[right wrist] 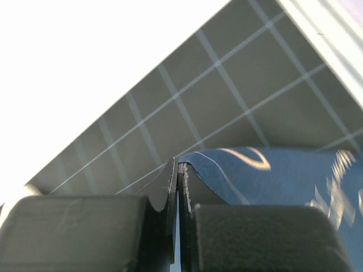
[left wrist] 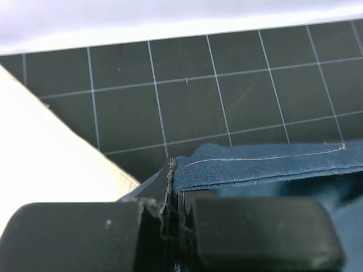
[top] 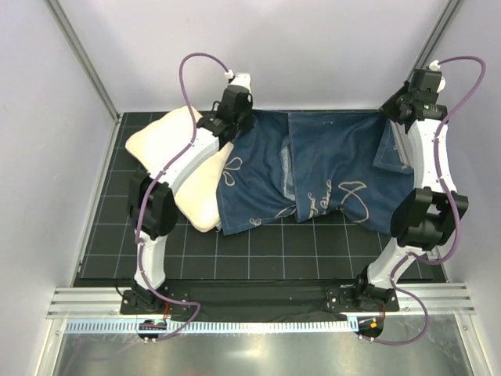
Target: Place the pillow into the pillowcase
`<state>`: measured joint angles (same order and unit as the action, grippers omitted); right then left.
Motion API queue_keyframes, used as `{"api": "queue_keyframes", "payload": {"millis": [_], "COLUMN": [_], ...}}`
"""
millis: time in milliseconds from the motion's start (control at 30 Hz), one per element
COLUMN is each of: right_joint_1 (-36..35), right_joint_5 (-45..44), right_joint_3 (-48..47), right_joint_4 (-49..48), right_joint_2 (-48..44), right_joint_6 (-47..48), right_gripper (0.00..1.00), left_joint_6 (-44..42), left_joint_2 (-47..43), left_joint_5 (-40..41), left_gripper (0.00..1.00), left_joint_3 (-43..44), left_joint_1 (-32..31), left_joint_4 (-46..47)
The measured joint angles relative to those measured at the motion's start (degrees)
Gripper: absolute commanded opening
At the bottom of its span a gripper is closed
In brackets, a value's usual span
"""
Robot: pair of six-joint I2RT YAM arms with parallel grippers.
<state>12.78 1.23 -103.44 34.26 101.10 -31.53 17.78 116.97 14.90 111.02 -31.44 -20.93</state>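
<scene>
- Pillowcase (top: 329, 172), navy with white line drawings, lies spread and rumpled across the far half of the tabletop (top: 313, 251), stretched between the two claws.
- Pillow (top: 160, 145), cream-white, lies at the left of the tabletop, turned at an angle. Its right end is covered by the pillowcase's left edge, and the rest sticks out bare toward the left.
- Whether that covered end sits inside the case or only under a flap of it cannot be told.
- Left claw (top: 233, 117) is at the pillowcase's far left corner, pressed together and pinching the stitched blue hem. The left wrist view shows the hem caught between its fingers (left wrist: 249, 232), with the pillow's pale surface just beside them on the left.
- Right claw (top: 401, 110) is at the far right corner, near the back edge of the tabletop, pressed together and pinching a thin fold of the blue cloth.
- Left arm reaches across above the pillow, and the right arm stands along the pillowcase's right edge.
</scene>
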Motion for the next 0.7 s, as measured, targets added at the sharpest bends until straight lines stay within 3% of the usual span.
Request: {"api": "queue_keyframes", "payload": {"millis": [133, 233, 333, 500, 700], "right_joint_1": [0.15, 0.15, 0.22, 0.22, 0.09], "right_joint_5": [6.60, 10.97, 13.44, 15.06, 16.09], "right_joint_3": [5.46, 10.08, 12.55, 13.53, 11.06], "right_joint_4": [-4.46, -5.77, -6.16, -1.84, 10.32], "right_joint_2": [-7.32, -18.12, -29.59, -47.63, -62.29], "right_joint_6": [-0.42, -0.37, 0.02, 2.71, 6.25], "right_gripper": [0.04, 0.04, 0.04, 0.04, 0.04], "left_joint_6": [-0.61, -1.79, -2.51, -2.93, 0.20], "left_joint_2": [-8.15, -23.12, -34.25, -56.08, -73.13], "left_joint_5": [-0.68, -1.14, -1.44, -2.34, -5.86], "left_gripper": [0.00, 0.00, 0.00, 0.00, 0.00], "left_joint_3": [-8.41, -18.36, -22.58, -30.32, -37.27], "left_joint_1": [0.17, -0.87, -3.80, -11.26, -13.79], "left_joint_4": [1.31, 1.60, 2.99, 5.66, 4.35]}}
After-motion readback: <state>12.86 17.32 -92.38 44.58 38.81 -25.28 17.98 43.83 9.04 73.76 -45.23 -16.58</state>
